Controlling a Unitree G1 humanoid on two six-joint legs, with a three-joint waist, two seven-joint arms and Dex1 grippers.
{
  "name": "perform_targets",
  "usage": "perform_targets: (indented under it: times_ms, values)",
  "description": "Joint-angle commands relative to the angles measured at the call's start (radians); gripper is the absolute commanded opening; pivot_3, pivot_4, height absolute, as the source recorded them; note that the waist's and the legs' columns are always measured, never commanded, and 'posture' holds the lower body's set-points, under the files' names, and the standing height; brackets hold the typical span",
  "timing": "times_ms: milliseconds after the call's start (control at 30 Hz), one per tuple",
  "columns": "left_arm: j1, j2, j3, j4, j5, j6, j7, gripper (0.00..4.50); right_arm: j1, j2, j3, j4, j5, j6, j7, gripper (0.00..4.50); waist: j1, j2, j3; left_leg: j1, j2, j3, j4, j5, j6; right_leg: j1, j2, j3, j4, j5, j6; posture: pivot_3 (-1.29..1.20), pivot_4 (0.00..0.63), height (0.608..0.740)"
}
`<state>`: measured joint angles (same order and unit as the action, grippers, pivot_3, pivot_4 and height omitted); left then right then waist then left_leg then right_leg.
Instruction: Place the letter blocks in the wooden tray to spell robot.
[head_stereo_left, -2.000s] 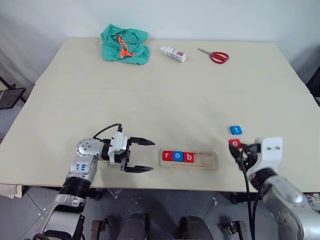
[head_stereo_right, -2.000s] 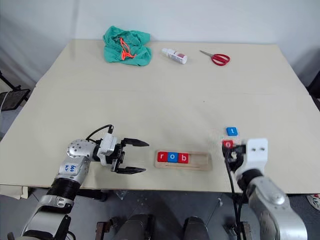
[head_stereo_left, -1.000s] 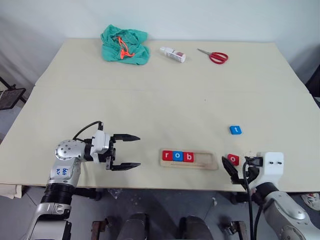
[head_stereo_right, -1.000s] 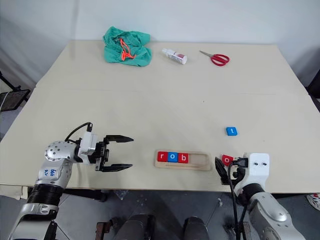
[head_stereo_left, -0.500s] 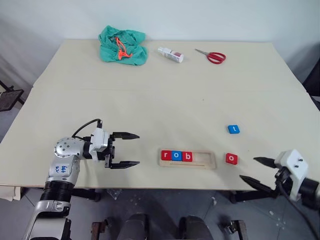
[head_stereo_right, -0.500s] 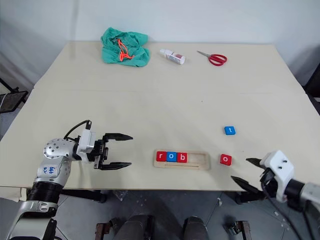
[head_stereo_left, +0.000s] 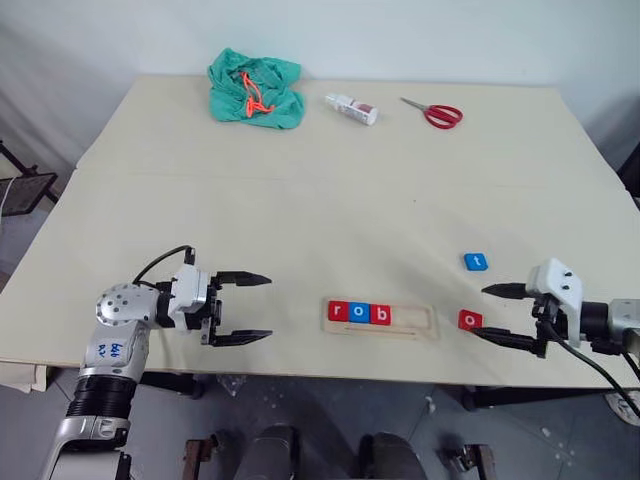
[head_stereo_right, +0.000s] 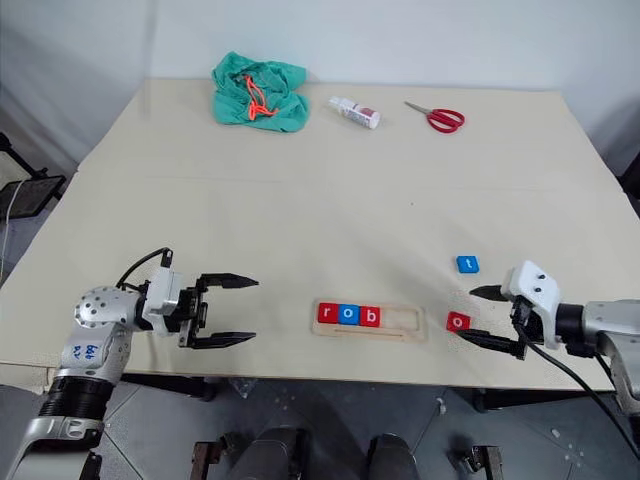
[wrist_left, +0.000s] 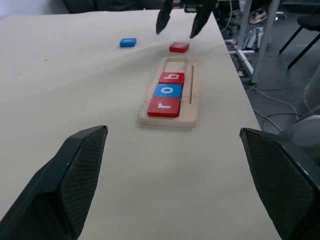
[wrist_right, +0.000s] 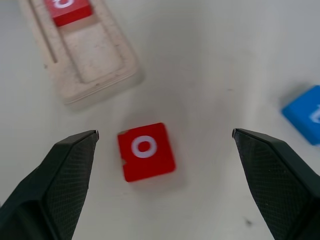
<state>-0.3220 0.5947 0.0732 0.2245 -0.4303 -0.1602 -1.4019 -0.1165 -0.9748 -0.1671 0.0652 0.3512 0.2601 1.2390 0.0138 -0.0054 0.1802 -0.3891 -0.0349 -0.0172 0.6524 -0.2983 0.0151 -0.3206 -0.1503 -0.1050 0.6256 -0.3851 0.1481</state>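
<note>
The wooden tray (head_stereo_left: 420, 321) lies near the table's front edge, holding a red r (head_stereo_left: 337, 311), a blue o (head_stereo_left: 359, 312) and a red b (head_stereo_left: 381, 314) at its left end. Its right part is bare. A red o block (wrist_right: 146, 151) lies flat on the table just right of the tray. The blue t block (head_stereo_left: 476, 262) lies farther back. My right gripper (head_stereo_left: 481, 311) is open and points left, its fingers on either side of the red o without touching it. My left gripper (head_stereo_left: 268, 308) is open and empty, left of the tray and pointing at it.
At the table's far side lie a green cloth (head_stereo_left: 255, 92), a small white bottle (head_stereo_left: 352, 107) and red scissors (head_stereo_left: 436, 113). The tray and the loose blocks sit close to the table's front edge (head_stereo_left: 400, 358).
The red o went from beside the blue t to the table just right of the tray. My right gripper let it go, swung out right and now faces it. My left arm drew back left.
</note>
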Motion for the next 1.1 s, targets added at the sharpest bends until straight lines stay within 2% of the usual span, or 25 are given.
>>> perform_targets:
  times_ms: [33,533,833,1000,1100]
  values:
    - [0.021,0.013,0.028,-0.055,-0.026,0.006,0.021,4.50,-0.018,-0.016,0.001,0.000,-0.009,-0.010,0.011,4.48,0.003,0.000,0.000,0.000,0.000,0.000,0.000,0.000,0.000,0.000,0.000,0.000,0.000,0.000,0.000,0.00,0.150,0.740]
    - [0.030,0.018,0.026,-0.069,-0.024,0.005,0.046,4.50,-0.031,0.012,0.071,0.065,-0.090,-0.071,-0.018,4.48,0.009,0.000,0.000,0.000,0.000,0.000,0.000,0.000,0.000,0.000,0.000,0.000,0.000,0.000,0.000,0.00,0.150,0.740]
    - [0.035,0.019,0.025,-0.075,-0.025,0.004,0.051,4.50,-0.033,0.038,0.059,0.031,-0.075,-0.055,-0.059,1.49,0.008,0.000,0.000,0.000,0.000,0.000,0.000,0.000,0.000,0.000,0.000,0.000,0.000,0.000,0.000,0.00,0.150,0.740]
    - [0.025,0.017,0.024,-0.065,-0.023,0.003,0.050,4.50,-0.041,0.046,0.020,-0.138,0.016,0.089,-0.104,1.45,0.006,0.000,0.000,0.000,0.001,0.000,0.000,0.000,0.000,0.000,0.000,0.000,0.000,0.000,0.000,0.00,0.150,0.740]
    - [0.018,0.010,0.017,-0.057,-0.021,0.000,0.048,4.50,-0.073,0.047,0.046,-0.270,0.074,0.183,-0.112,1.45,0.007,0.000,0.000,0.000,0.001,0.000,0.000,0.000,0.000,0.000,0.000,0.000,0.000,0.000,0.000,0.00,0.150,0.740]
